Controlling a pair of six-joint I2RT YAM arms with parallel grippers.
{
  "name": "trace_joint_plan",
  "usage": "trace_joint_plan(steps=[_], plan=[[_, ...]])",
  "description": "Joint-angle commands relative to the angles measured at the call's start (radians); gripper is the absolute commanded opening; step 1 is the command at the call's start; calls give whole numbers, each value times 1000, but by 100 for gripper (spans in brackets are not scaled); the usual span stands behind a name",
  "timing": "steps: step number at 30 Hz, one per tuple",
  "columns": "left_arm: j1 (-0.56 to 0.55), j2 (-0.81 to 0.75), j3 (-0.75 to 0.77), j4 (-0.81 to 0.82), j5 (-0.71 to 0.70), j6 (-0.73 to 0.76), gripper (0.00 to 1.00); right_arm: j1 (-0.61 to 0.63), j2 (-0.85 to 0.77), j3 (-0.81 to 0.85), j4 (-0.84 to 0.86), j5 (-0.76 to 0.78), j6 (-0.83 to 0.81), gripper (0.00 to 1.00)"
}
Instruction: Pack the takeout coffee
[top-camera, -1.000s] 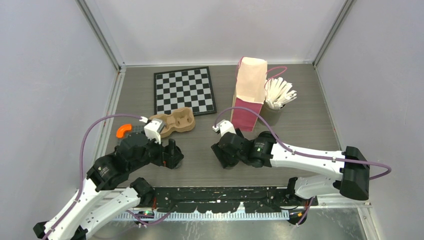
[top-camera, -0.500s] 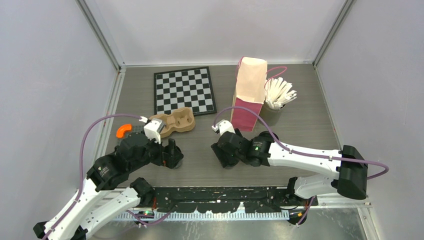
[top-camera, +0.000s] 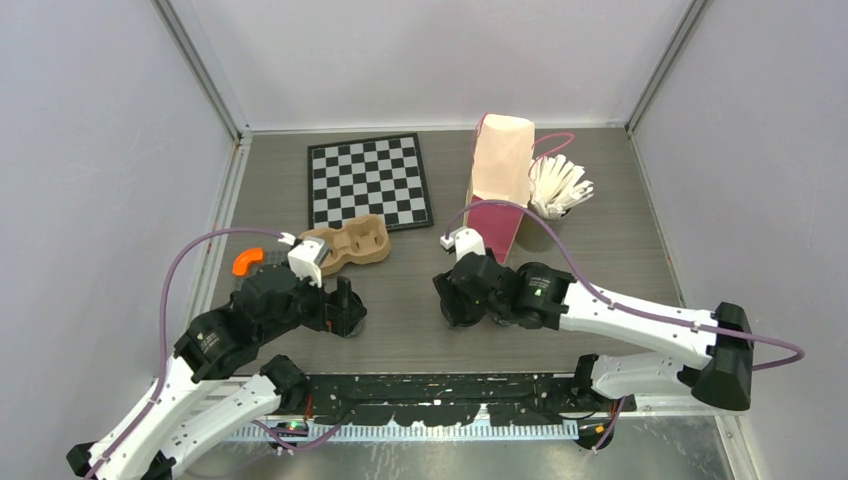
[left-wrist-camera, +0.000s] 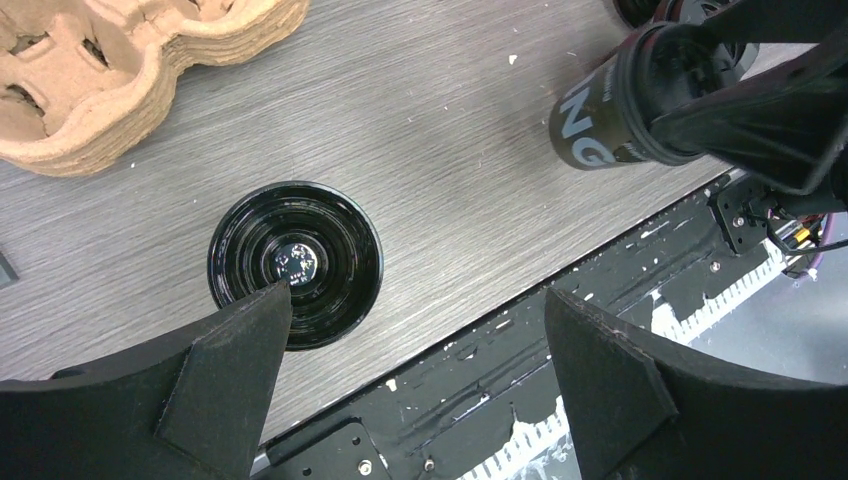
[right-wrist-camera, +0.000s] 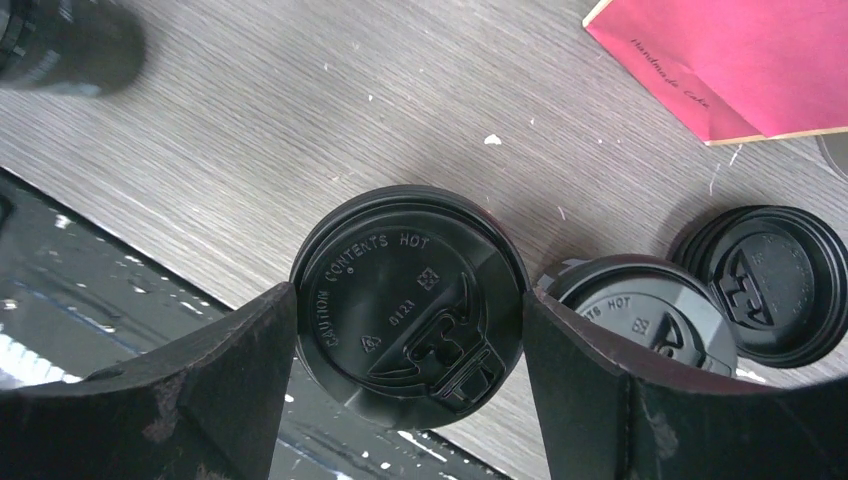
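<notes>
In the left wrist view an open black cup (left-wrist-camera: 295, 262) stands upright on the table, seen from above. My left gripper (left-wrist-camera: 417, 300) is open wide above it, with its left fingertip (left-wrist-camera: 262, 318) over the cup's near rim. In the top view the left gripper (top-camera: 345, 305) hides the cup. My right gripper (right-wrist-camera: 408, 310) is shut on a lidded black cup (right-wrist-camera: 408, 305), one finger on each side of it. Another lidded cup and a stack of black lids (right-wrist-camera: 645, 310) (right-wrist-camera: 775, 280) are to its right. In the top view the right gripper (top-camera: 462, 305) is just in front of the paper bag (top-camera: 500, 185).
The red and tan bag (right-wrist-camera: 740, 60) stands upright at the back. A grey cup of white sticks (top-camera: 555, 190) is to its right. The brown pulp tray (top-camera: 350, 243) (left-wrist-camera: 130, 70) lies by the chessboard (top-camera: 368, 182). An orange piece (top-camera: 246, 261) lies at left.
My right gripper and wrist have risen a little. My left arm has not moved.
</notes>
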Motion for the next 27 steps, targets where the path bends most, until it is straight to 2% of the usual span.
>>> trace_joint_plan(steps=[1, 6, 12, 16, 21, 27], plan=[[3, 15, 3, 25, -14, 5, 100, -19, -70, 109, -126, 27, 102, 74], [3, -8, 0, 26, -14, 2, 100, -42, -128, 176, -220, 107, 109, 73], [3, -38, -3, 26, -18, -1, 100, -134, -185, 253, -357, 194, 127, 73], [1, -56, -5, 22, -17, -5, 100, -278, -221, 267, -459, 197, 137, 73], [-3, -72, -9, 25, -18, -5, 100, -399, -278, 271, -540, 272, 137, 73], [-7, -65, -8, 25, -3, -3, 100, -527, -246, 216, -540, 293, 129, 73]])
